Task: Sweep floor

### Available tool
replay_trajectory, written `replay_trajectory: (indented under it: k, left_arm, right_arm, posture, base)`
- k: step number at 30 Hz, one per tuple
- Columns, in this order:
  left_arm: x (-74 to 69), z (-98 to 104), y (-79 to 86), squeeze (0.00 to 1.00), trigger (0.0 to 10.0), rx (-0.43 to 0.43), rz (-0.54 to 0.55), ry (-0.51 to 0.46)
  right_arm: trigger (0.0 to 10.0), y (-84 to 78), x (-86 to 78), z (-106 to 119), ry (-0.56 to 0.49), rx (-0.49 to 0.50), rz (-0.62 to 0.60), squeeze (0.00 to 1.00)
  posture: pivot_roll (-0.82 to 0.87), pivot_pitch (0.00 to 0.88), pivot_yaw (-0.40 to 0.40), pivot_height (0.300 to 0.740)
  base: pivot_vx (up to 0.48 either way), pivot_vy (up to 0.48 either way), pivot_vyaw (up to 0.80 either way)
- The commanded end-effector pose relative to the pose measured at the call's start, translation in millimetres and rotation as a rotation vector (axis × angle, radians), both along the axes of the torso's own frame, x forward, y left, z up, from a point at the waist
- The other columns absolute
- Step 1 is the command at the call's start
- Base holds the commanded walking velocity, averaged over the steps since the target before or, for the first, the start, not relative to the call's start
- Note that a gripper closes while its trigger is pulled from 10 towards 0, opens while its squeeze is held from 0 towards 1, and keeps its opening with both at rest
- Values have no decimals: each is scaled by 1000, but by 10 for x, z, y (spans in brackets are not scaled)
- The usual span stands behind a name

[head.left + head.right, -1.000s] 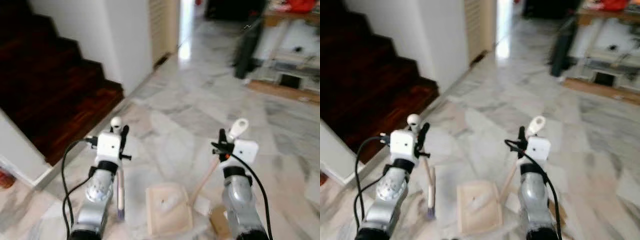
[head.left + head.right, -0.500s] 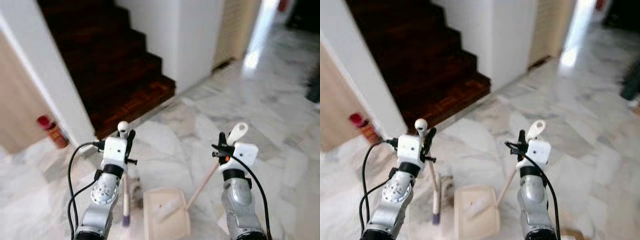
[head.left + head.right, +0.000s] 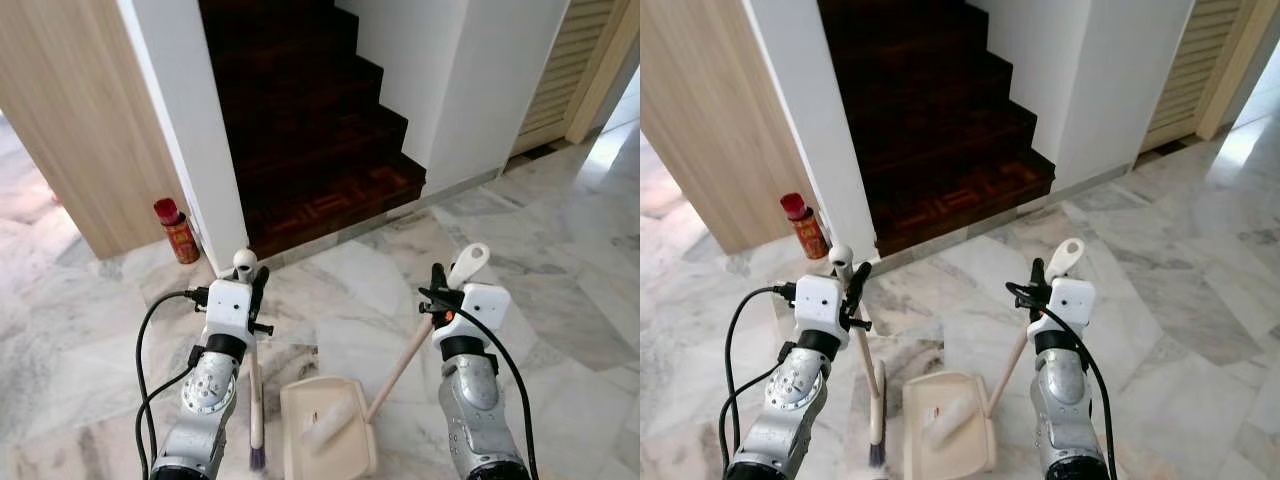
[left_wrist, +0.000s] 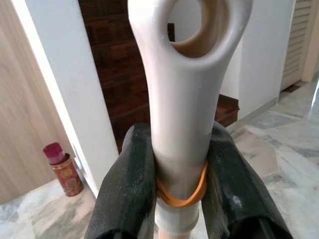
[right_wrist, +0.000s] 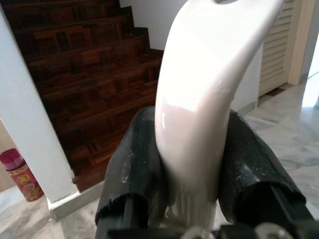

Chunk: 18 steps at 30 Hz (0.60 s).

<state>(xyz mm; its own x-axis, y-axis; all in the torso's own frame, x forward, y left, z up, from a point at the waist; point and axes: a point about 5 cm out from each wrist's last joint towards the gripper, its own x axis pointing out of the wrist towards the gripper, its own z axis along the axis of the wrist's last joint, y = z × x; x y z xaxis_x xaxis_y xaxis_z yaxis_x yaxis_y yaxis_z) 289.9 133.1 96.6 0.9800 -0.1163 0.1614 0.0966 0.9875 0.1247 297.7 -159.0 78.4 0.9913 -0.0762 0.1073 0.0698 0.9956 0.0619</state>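
One broom (image 3: 254,400), one dustpan (image 3: 325,440), one red can (image 3: 177,231) and two grippers, left (image 3: 255,290) and right (image 3: 437,290), are showing.

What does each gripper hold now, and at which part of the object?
The left gripper holds the broom near the top of its handle, just under the hanging loop. The right gripper holds the dustpan at the upper end of its long handle.

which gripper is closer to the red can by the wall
Left. The left gripper, shut on the broom handle, sits just in front of the red can, on its side of the floor. The right gripper, holding the dustpan handle, is farther across, to the right.
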Motion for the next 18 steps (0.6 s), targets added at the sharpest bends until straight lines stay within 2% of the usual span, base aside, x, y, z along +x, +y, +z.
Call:
replay_trajectory:
  k: [1,6,12,18]
  left_arm:
    - [40,90,-1,0,10000,1,2,-44]
    - [48,85,-2,0,10000,2,-1,-42]
    - [39,83,-34,0,10000,-4,-11,-41]
    - [63,103,-34,0,10000,-4,-13,-43]
  right_arm:
    - [10000,39,47,53,-17,8,9,0]
    - [10000,39,58,65,-23,-3,-1,0]
    - [10000,47,74,79,-29,5,13,0]
    - [10000,67,94,83,-30,32,13,0]
  posture:
    - [100,0,9,740]
    - [100,0,12,740]
    - [98,0,16,740]
    - [100,0,24,740]
  base:
    - [0,0,0]
    - [0,0,0]
    - [0,0,702]
    - [0,0,0]
